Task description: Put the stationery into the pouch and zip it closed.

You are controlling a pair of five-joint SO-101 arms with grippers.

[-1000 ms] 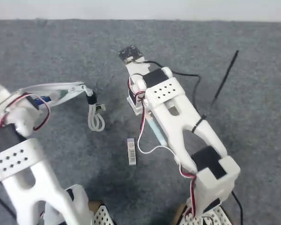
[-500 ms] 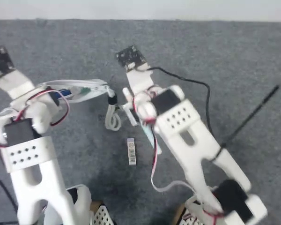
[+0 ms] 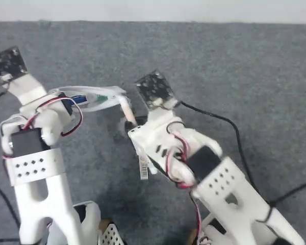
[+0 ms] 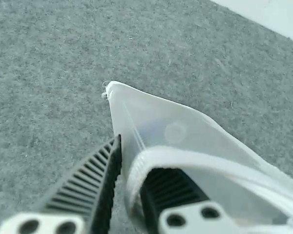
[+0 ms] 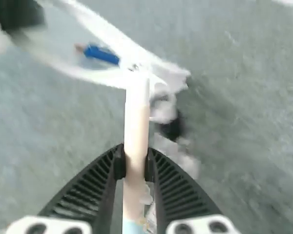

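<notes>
on a grey carpeted table (image 3: 234, 66), a translucent white pouch (image 4: 185, 131) is held up off the surface by the left gripper (image 4: 136, 156), whose ribbed fingers are clamped on the pouch's white edge, one outside and one within the opening. a blue item (image 5: 101, 53) is seen through the pouch's wall. the right gripper (image 5: 135, 147) is closed tight on a pale, cream-coloured pen (image 5: 136, 112), which is pointed at the end of the pouch; its tip is seen at the pouch's edge, and whether it has entered cannot be told. a white cord with a dark piece (image 5: 172, 127) hangs blurred just beside the pen. a small white stationery item with a barcode-like label (image 3: 143, 167) is left lying on the table, partly hidden under the right arm; its print is too small to be read.
</notes>
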